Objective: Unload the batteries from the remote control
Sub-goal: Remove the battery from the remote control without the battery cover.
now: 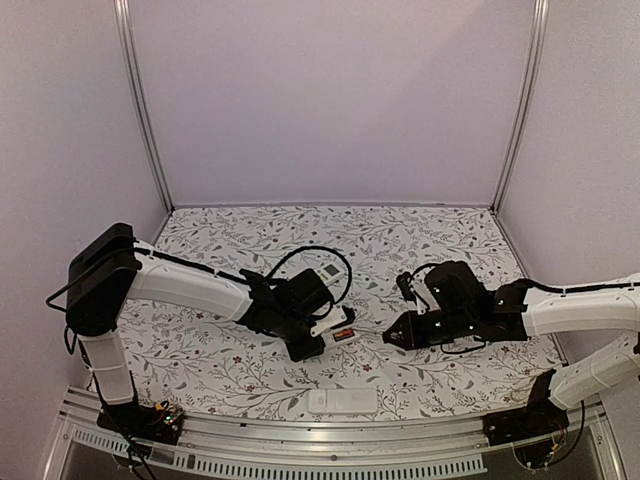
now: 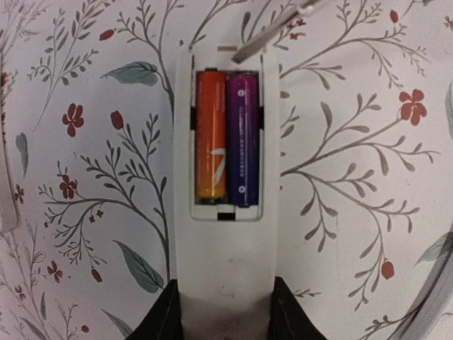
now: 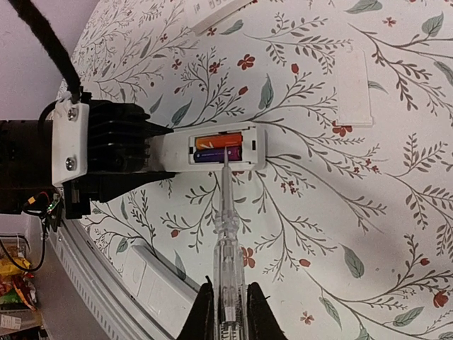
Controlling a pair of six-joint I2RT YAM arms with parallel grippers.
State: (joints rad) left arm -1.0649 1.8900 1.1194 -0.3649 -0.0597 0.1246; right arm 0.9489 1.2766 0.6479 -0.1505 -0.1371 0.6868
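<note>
A white remote control (image 2: 225,269) lies back-up on the floral table with its battery bay open. An orange battery (image 2: 211,142) and a purple battery (image 2: 243,142) sit side by side in the bay. My left gripper (image 2: 225,322) is shut on the remote's lower end. In the top view the remote (image 1: 340,331) is at the table's middle, at my left gripper (image 1: 322,338). My right gripper (image 3: 228,315) is shut on a clear pen-like tool (image 3: 228,241). Its metal tip hovers over the bay by the purple battery (image 3: 219,155), beside the orange one (image 3: 219,142).
A white battery cover (image 3: 354,88) lies on the table beyond the remote. A second white remote (image 1: 342,401) lies at the near edge. A small white device (image 1: 326,274) sits behind the left arm, under a looping black cable (image 1: 320,252).
</note>
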